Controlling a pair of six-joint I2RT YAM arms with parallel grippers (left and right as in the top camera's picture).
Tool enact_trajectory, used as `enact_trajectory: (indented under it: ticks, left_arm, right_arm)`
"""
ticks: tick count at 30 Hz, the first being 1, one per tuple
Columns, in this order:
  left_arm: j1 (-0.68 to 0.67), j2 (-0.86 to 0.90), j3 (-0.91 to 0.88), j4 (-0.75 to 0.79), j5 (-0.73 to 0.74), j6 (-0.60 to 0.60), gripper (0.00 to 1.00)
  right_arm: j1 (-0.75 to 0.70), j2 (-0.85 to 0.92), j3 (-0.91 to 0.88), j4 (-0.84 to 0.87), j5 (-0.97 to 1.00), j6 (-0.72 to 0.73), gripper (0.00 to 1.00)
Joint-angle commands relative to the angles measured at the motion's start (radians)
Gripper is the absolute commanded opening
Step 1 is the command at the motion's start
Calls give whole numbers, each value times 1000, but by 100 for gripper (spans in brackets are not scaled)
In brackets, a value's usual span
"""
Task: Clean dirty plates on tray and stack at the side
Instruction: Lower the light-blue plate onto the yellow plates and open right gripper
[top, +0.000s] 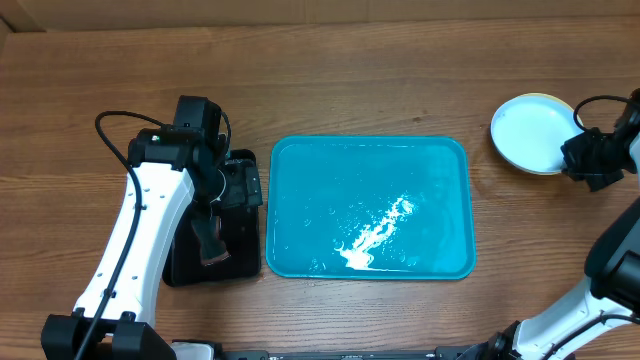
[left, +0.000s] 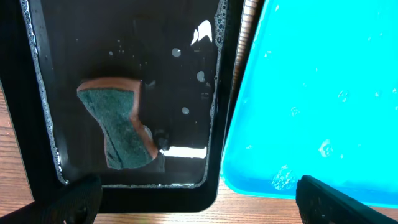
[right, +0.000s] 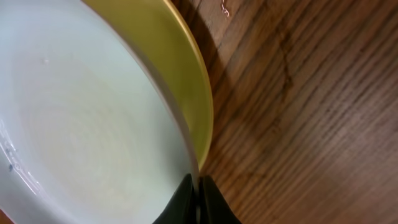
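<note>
The turquoise tray (top: 455, 160) lies mid-table, wet with white suds and carrying no plates; its corner (left: 311, 93) fills the right of the left wrist view. The plates (top: 530, 132) sit stacked on the wood at the far right, a whitish one over a yellow-green one (right: 186, 74). My right gripper (top: 578, 156) is at the stack's right edge, shut (right: 198, 193) on the rim of the top plate (right: 81, 118). Over the top end of the black tray (top: 180, 265), my left gripper (top: 238, 187) is open (left: 199, 186) with nothing between its fingers.
A green-and-orange sponge (left: 118, 127) lies in the wet black tray (left: 37, 74), just left of the turquoise tray; from overhead the sponge (top: 212, 245) shows below my left gripper. Bare wood table (top: 350, 70) surrounds both trays.
</note>
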Motion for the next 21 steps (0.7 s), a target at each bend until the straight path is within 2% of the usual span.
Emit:
enact_trajectory:
  ticks: [1,16,17,19,21]
  left_arm:
    - [-7,2,5,1,-1,5,99]
    - [-7,2,5,1,-1,5,100]
    - [-7,2,5,1,-1,5,100]
    - [-7,2,5,1,-1,5,100]
    - [-7,2,5,1,-1,5,100]
  right_arm:
    - [-5,18,22,26,-19,68,4]
    - [-26,22,22,74,-55,91,6]
    - [-26,22,22,73,-56,91,22]
    - [-26,22,22,73,-56,86,77]
    - [-26,22,22,73,-56,74,95]
